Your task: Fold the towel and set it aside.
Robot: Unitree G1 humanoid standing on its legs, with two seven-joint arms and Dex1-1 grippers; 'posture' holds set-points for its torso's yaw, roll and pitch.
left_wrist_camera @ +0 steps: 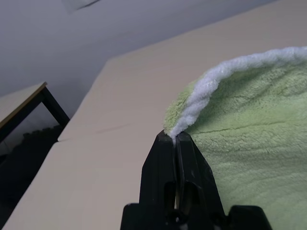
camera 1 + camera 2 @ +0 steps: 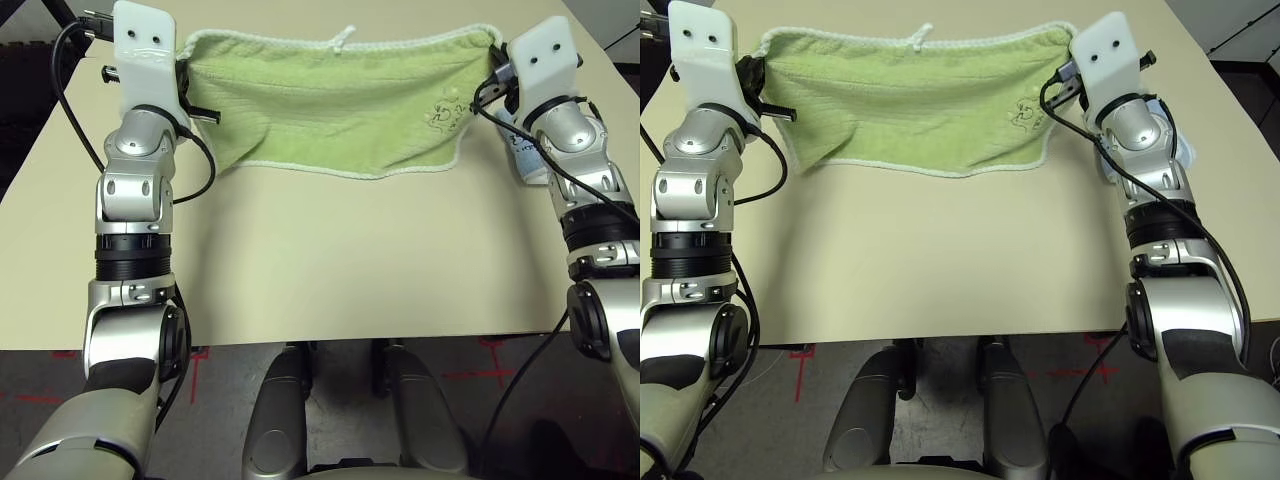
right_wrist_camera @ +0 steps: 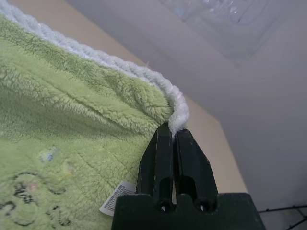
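Observation:
The light green towel (image 2: 330, 105) with white stitched edging hangs stretched between my two grippers above the far half of the table, its lower edge sagging toward the tabletop. A small white loop (image 2: 343, 40) sticks up from its top edge and a dark embroidered mark (image 2: 443, 112) sits near its right end. My left gripper (image 1: 175, 136) is shut on the towel's upper left corner, pinching the white edging. My right gripper (image 3: 172, 132) is shut on the upper right corner, also on the edging. A small white label (image 3: 115, 199) shows near the right fingers.
The beige table (image 2: 330, 260) stretches bare in front of the towel up to its near edge. A light blue object (image 2: 528, 160) lies on the table by my right forearm, mostly hidden. Dark floor shows beyond the table's left side, and another table corner (image 1: 29, 98) stands there.

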